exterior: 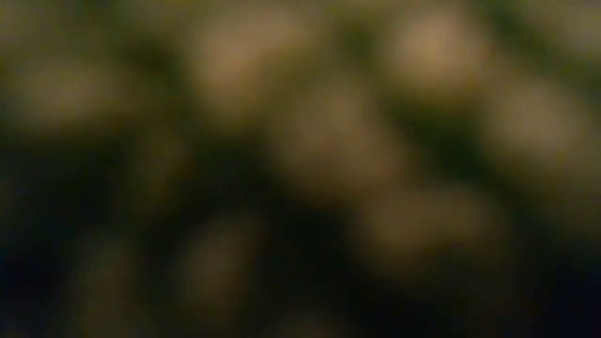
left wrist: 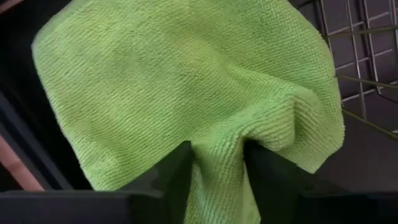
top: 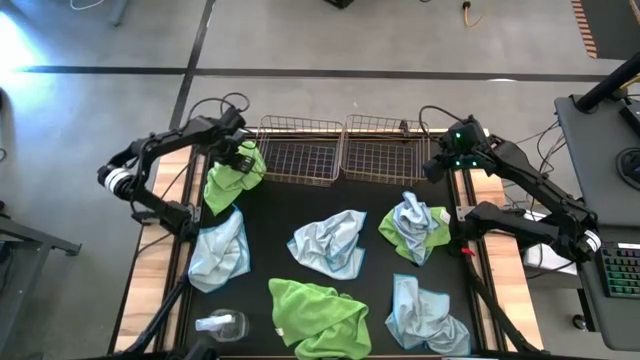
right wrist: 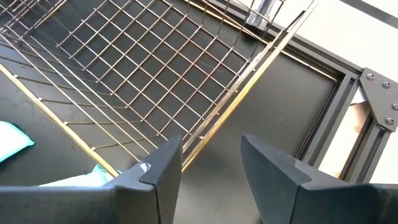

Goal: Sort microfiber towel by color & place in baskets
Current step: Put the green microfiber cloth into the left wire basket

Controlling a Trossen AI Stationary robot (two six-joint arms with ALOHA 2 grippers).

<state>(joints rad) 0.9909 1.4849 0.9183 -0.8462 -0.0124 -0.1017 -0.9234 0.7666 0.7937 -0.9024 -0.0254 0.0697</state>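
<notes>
Left gripper (left wrist: 216, 163): fingers pinch a fold of a lime green towel (left wrist: 186, 81); the cloth lies on the mat, beside the left side of the left basket (top: 300, 152). Just past the gripper, that basket's mesh floor looks bare. Below the gripper on the mat: a pale blue towel (top: 220, 250).

Right gripper (right wrist: 211, 155): fingers apart, nothing between them, poised above the outer rim of the right basket (right wrist: 149, 68), near the table edge. Nearest to it, a blue-and-green crumpled pair (top: 415, 228); farther off, a blue towel at centre (top: 330, 243), a second green towel (top: 320, 315) and another blue one (top: 425, 320) at the near edge.

Low view: unreadable blur.
</notes>
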